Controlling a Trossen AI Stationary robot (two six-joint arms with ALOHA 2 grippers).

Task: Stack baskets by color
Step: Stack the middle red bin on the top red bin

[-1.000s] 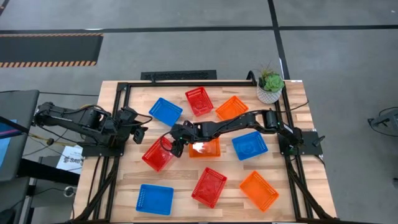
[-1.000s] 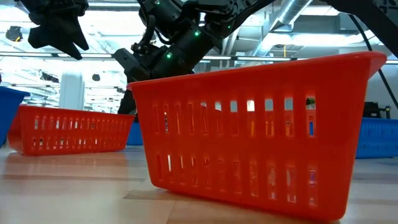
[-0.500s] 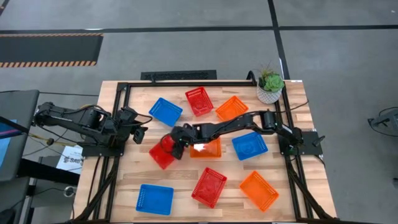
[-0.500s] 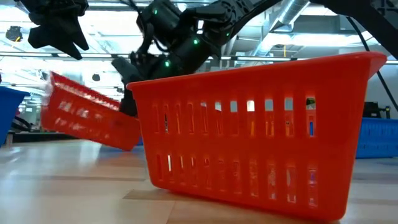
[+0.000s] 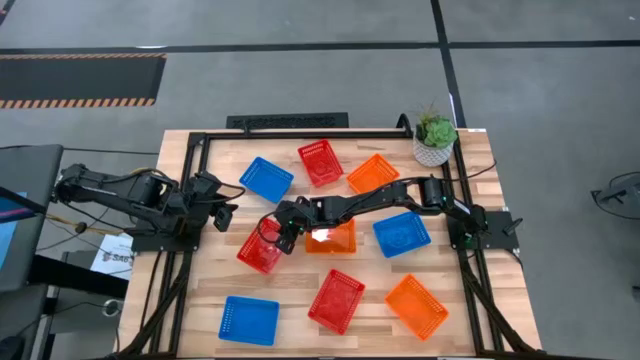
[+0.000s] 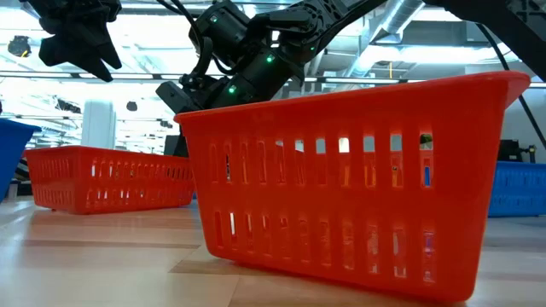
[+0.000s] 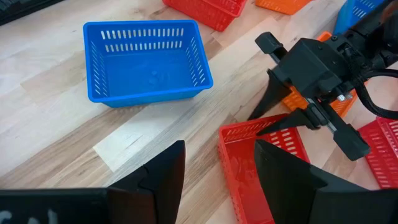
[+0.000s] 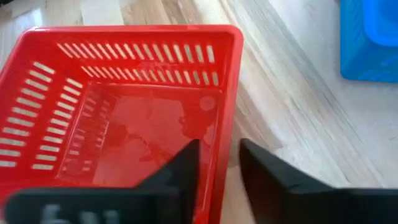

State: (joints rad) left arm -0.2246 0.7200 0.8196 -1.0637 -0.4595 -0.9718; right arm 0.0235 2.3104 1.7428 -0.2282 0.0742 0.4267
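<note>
bench [image 5: 200, 300]: wooden top carrying 9 baskets, none stacked yet; a potted plant [image 5: 434, 137] sits at the far right corner.
baskets: 3 blue, at the far edge left of middle [image 5: 266, 178], right of centre [image 5: 401, 233] and at the near left corner [image 5: 248, 320]; 3 orange, at the far edge right of middle [image 5: 372, 173], at the centre [image 5: 331, 240] and near the near right corner [image 5: 416, 306].
other reds: one at the far edge [image 5: 320, 162], one at the near edge, middle [image 5: 336, 300].
red basket [image 5: 260, 248]: left of centre, flat on the wood in the low view, just beside the centre orange one.
right gripper [image 5: 276, 229]: reaches across the bench; its fingers straddle this red basket's rim, one inside the wall, one outside, and are still closing on it.
left gripper [image 5: 226, 213]: waits at the left edge, fingers apart, holding nothing.
step: grasping the red basket to carry it to another red one, in my judgement.
doing it well: lift until the base clears the neighbouring rims, keep it level, line its long sides up with the target's, lower straight in so it nests.
risk: a 1-wall grip may let it tilt or swing; move slowly and avoid clipping the orange basket.
</note>
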